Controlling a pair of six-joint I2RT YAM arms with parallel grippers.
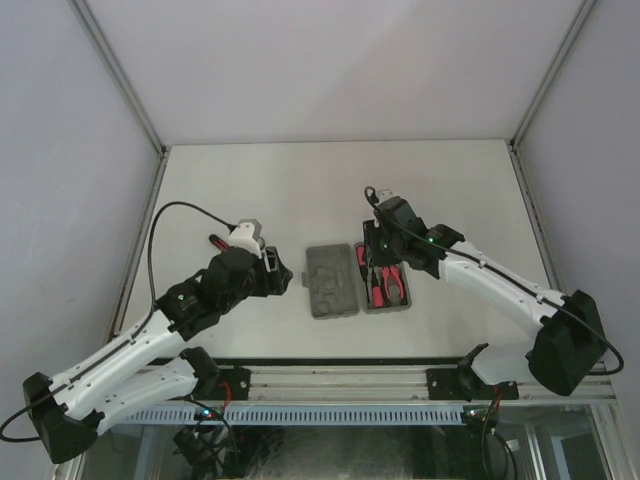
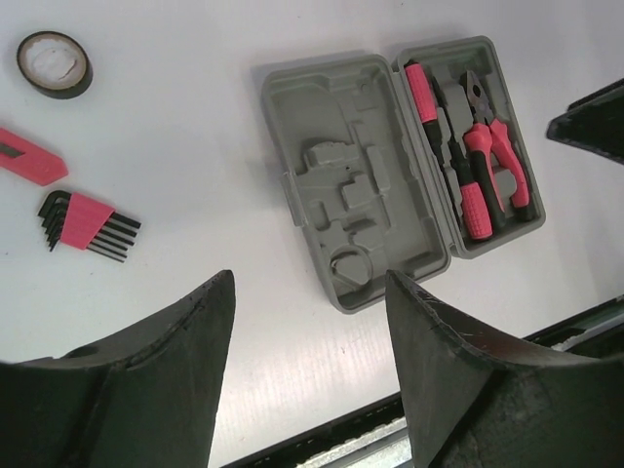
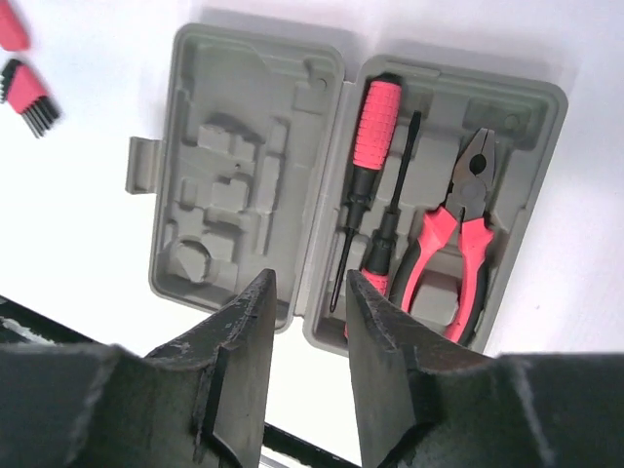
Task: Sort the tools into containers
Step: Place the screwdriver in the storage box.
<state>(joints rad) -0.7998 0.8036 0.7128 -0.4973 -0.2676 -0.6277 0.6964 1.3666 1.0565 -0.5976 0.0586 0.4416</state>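
Fingers (image 3: 239,370), right gripper (image 3: 309,285): parted by a narrow gap with nothing between them. I see them hovering over the far end of the seam where the two trays meet.

Fingers (image 2: 146,390), left gripper (image 2: 310,288): spread wide and empty, over the worktop (image 1: 250,190) just beside the left tray's outer side.

Right tray (image 3: 546,127): grey and moulded, at mid-worktop towards the near edge. Its long axis runs from near edge to far edge. I count three tools in it, all lying along that axis:
- pliers (image 3: 458,229): on the right side, jaws pointing to the far edge, red-and-black handles to the near edge.
- first screwdriver (image 3: 373,127): next to the seam, red handle to the far edge, black shaft pointing to the near edge.
- second screwdriver (image 3: 382,249): between those two and reversed, tip to the far edge, handle to the near edge.

Left tray (image 3: 244,175): joined to the right tray along the seam, same axis, moulded recesses showing.

Loose on the worktop, left of the trays, from the left wrist view:
- dark ring (image 2: 54,63): lying flat, farthest back.
- red flat tool (image 2: 24,156): cut off by the frame, so I cannot tell its kind.
- hex-key set (image 2: 83,222): red holder, long black arms pointing towards the trays.
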